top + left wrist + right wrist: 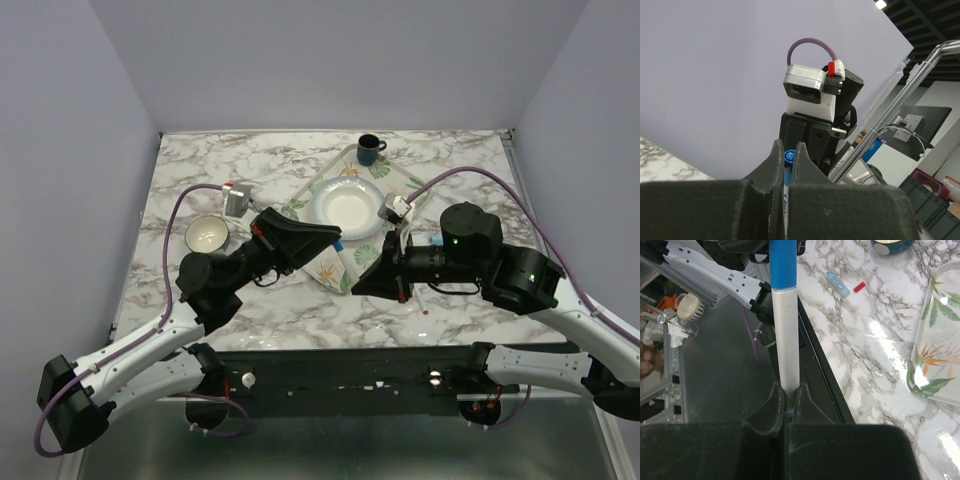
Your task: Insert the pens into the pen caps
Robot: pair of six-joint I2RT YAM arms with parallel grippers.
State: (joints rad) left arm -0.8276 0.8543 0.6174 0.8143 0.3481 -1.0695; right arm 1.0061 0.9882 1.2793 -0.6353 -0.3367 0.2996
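A slim white marker with a blue cap on its far end spans the gap between my two grippers above the tray's near corner. My left gripper is shut on the blue cap, seen between its jaws in the left wrist view. My right gripper is shut on the marker's white body; the blue cap meets that body at the top. A light-blue marker and a red cap lie on the marble. A slim white stick with a red tip lies below the right arm.
A floral tray holds a white plate. A dark mug stands at the back and a bowl at the left. The table's dark front edge runs under the marker. A small clear piece lies near the tray.
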